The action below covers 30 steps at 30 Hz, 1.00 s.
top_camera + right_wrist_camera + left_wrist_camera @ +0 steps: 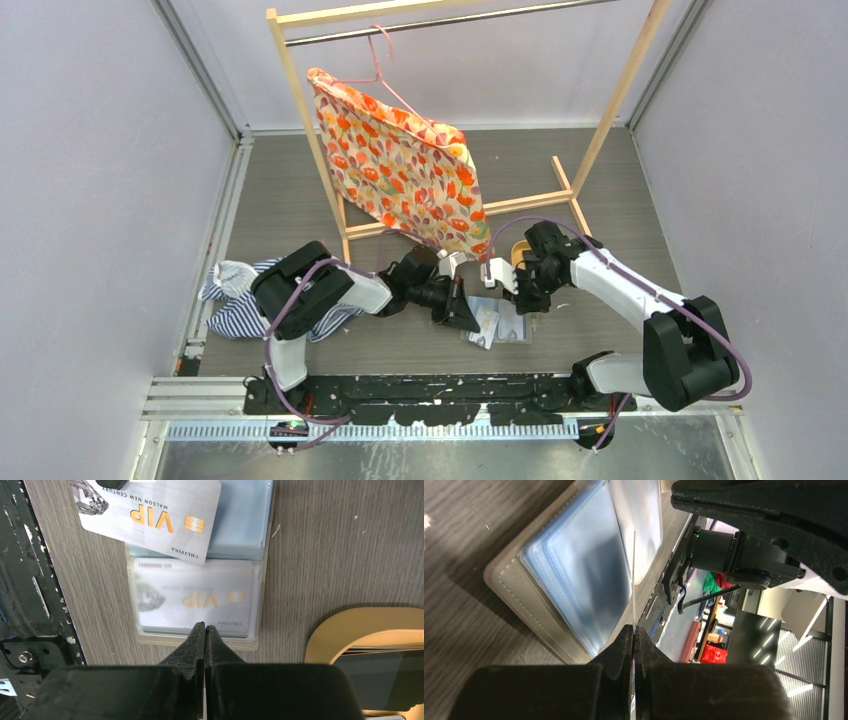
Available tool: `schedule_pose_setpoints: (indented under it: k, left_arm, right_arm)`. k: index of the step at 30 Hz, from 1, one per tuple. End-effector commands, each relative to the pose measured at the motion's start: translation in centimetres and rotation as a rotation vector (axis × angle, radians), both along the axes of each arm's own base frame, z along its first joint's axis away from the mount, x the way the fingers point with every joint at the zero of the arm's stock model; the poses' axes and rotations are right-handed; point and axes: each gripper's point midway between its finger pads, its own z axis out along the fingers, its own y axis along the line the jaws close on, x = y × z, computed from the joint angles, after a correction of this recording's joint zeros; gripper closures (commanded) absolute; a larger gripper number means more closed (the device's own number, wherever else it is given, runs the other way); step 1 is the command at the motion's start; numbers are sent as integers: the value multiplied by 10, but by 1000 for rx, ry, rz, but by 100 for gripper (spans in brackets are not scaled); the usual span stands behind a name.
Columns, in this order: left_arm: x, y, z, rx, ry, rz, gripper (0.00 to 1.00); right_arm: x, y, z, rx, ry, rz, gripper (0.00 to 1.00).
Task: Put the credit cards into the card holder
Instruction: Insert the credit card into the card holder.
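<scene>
The taupe card holder (197, 641) lies open on the table, and its clear bluish sleeves (574, 570) show in the left wrist view. One white VIP card (195, 597) sits inside the right sleeve. My left gripper (634, 628) is shut on a second white VIP card (150, 515). It holds this card tilted over the left sleeve, and the card shows edge-on in the left wrist view (634, 580). My right gripper (205, 626) is shut, its tips at the holder's right stitched edge. From above, both grippers (462, 312) (507, 290) meet over the holder (510, 325).
An oval tan tray (340, 630) with dark cards (385, 667) in it stands behind the holder. A wooden rack (590, 150) with an orange patterned cloth (405, 165) stands behind. A striped cloth (235, 310) lies at the left. The black base rail (30, 605) runs along the near edge.
</scene>
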Motion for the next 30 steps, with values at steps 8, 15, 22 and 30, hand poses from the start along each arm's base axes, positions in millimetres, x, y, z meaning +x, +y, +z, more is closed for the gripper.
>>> schedule_pose_setpoints:
  k: [8,15,22,30]
  left_arm:
    - [9,-6,-4,38,13,-22,100]
    - [11,-7,-5,42,23,-14,100]
    - [15,-14,-1,11,28,-6,100]
    - [19,-18,-4,19,45,7,100]
  right_arm:
    - [0,-2,-13,-64,15,27,99]
    - [-3,-5,-21,-113,33,45,99]
    - [-4,-5,-23,-124,38,53,98]
    - [-5,-4,-23,-126,42,54,99]
